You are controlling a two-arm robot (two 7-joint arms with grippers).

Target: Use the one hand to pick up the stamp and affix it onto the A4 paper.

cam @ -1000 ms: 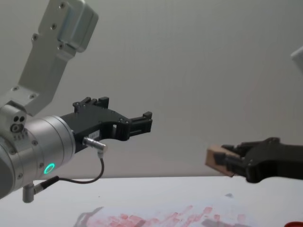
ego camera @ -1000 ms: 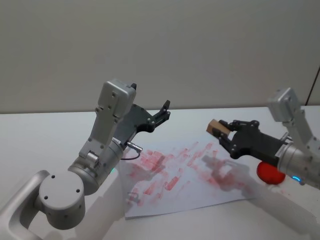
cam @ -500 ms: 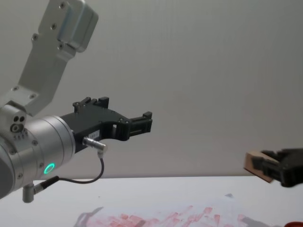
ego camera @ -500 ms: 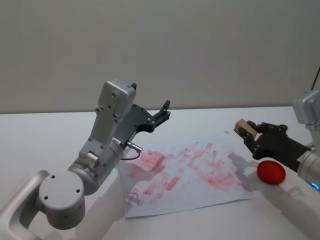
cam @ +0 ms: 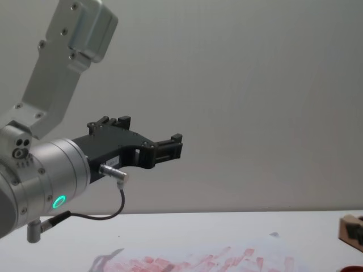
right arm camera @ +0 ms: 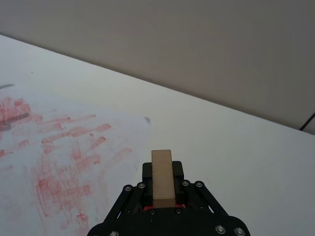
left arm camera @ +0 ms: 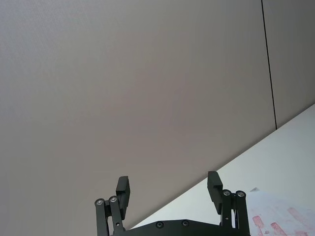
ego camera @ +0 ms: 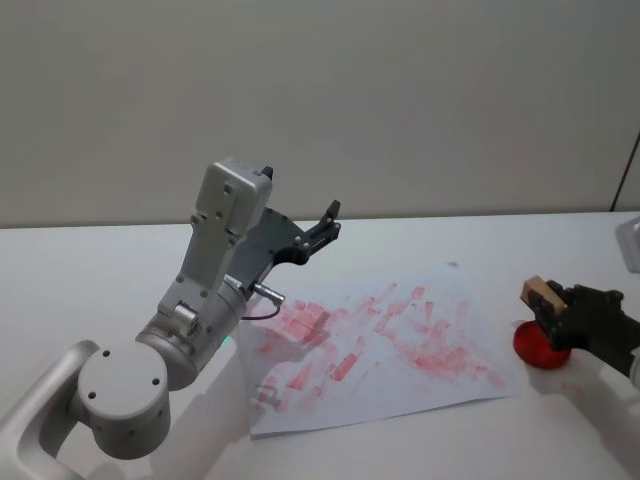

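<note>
Right gripper [ego camera: 553,308] clamps the stamp [ego camera: 537,295] above the red pad [ego camera: 540,349], near the surface's [ego camera: 80,260] right edge, just off the A4 paper's [ego camera: 400,330] right edge. Left gripper [left arm camera: 170,189] hangs raised over the paper's left side, jaws apart and empty.

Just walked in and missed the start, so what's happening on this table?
The right gripper holds the wooden stamp clamped between its jaws, raised off the table. It is at the right edge of the scene, above a red object just beside the paper, not over the paper itself. The paper already carries many red prints. The left gripper is parked up in the air over the table's far side, jaws open and empty.
</note>
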